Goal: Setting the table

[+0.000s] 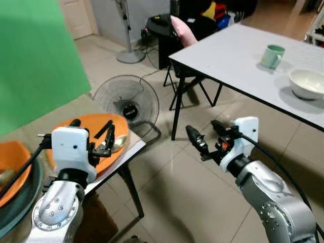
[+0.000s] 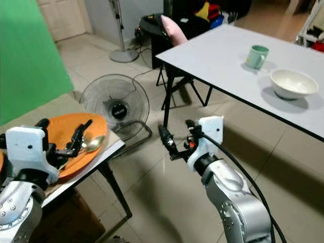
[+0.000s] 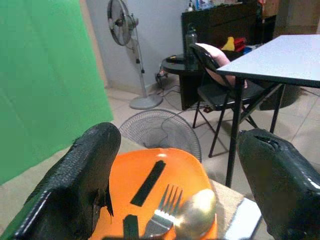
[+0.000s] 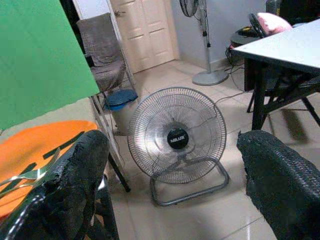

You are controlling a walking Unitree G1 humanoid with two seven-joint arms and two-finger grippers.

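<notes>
I had the left gripper hovering well above the orange plate on the small side table at my left, its fingers spread apart and clutching nothing. From the left wrist camera I could see a fork and a spoon lying side by side on that plate, between the two black fingers but not touched by them, with strips of black tape stuck to the plate beside them. The right gripper hung in mid-air over the tiled floor, between the side table and the white dining table, also spread wide and empty. On the white table stood a green mug and, near it, a white bowl, well apart from both grippers. A floor fan sat on the tiles just behind the side table, and a black chair with a pink cushion stood at the far end of the white table. An orange bowl rested at my far left.
</notes>
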